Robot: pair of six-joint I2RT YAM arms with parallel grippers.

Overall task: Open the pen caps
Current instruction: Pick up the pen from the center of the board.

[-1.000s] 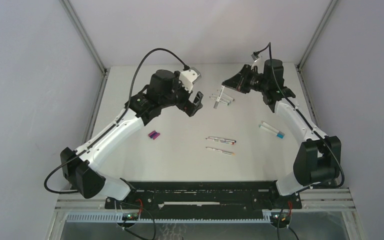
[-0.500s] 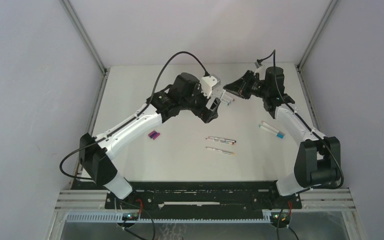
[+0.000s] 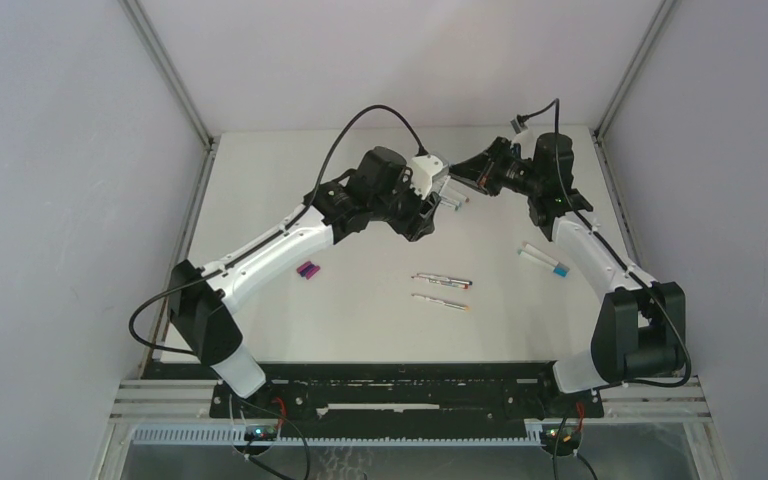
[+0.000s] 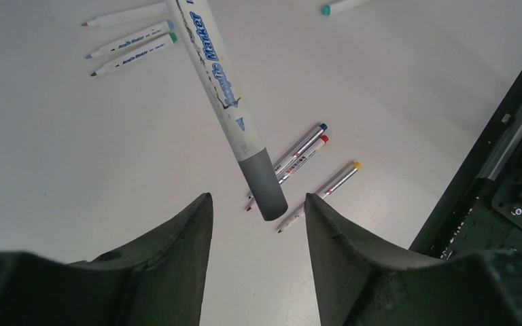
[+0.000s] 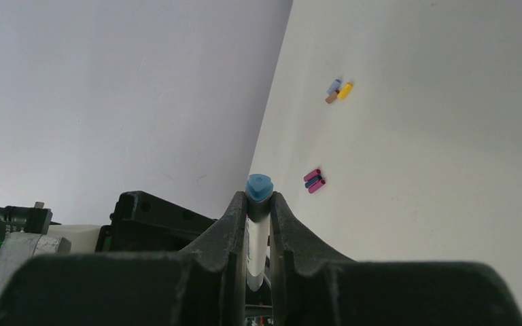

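**A:** What is the left hand [image 4: 257,204] doing?

**B:** Its fingers [image 4: 183,231] are parted, one on each side of the grey cap [image 4: 265,190]. As far as I can tell there is a sliver of gap on both sides, so nothing is gripped.

**A:** And the pen [image 4: 221,88] itself?

**B:** It is in the air over the far half of the worktop [image 3: 360,320]. Its long axis runs straight away from the left hand, cap end nearest. The right hand [image 5: 259,198] is clenched on the white barrel close to the blue tail.

**A:** So which way should the pull go?

**B:** Along that axis, I'd judge. The left hand should do the pinching, since it is the one at the cap.

**A:** What's underneath?

**B:** A pale worktop. Other pens [image 3: 442,282] lie flat midway across, and loose caps [image 3: 307,270] lie apart from them towards the left. Plain grey walls [image 3: 60,150] stand all round.
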